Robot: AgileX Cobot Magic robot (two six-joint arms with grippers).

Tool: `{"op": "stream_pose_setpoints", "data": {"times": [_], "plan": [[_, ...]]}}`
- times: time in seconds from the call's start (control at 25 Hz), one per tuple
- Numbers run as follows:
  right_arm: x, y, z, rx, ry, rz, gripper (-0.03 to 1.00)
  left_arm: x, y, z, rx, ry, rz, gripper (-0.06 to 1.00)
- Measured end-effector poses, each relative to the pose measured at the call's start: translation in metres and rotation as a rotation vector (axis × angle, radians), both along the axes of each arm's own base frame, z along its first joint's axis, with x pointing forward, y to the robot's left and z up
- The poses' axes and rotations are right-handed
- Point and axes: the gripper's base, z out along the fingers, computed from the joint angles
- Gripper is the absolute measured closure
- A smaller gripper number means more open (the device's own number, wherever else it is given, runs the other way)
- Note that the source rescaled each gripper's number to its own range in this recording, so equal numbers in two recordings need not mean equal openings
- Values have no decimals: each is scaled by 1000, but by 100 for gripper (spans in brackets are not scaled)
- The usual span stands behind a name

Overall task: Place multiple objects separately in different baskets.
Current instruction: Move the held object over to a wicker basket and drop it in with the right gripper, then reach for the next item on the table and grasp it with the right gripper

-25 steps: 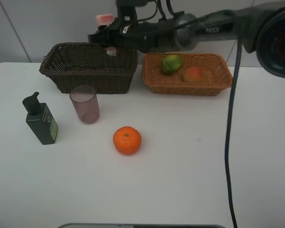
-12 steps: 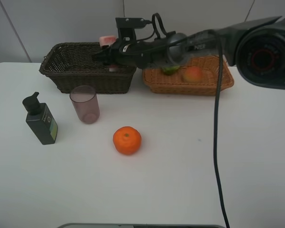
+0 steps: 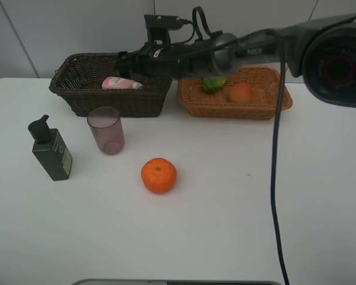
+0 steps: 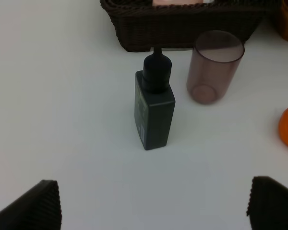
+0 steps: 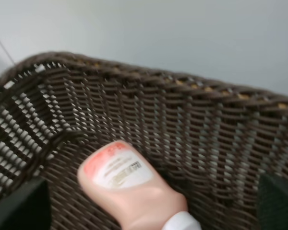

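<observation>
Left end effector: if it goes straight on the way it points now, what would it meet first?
Most likely the dark pump bottle, upright and straight ahead of the left end effector; depth is hard to judge.

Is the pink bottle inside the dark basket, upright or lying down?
Inside, lying on its side: the pink bottle rests flat on the floor of the dark basket.
</observation>
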Motion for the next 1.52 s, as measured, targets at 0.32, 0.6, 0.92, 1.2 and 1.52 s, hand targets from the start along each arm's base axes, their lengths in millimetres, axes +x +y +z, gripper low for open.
{"op": "stream_pose_setpoints", "data": {"times": [0.32,0.6,0.92,1.2,1.52], "plan": [[-22,-9,55,-124,145,83,5,0,0,0,0,0,0,-5],[-55,-36,82,-473,362,198,5,0,0,0,0,0,0,-5],[-92,-54,92,-777,577,368,5,0,0,0,0,0,0,-5],[-122,-35,83,-910,545,584,5,0,0,0,0,0,0,-5],[-157,-17,45,-985,450,893,5,0,0,0,0,0,0,-5]]}}
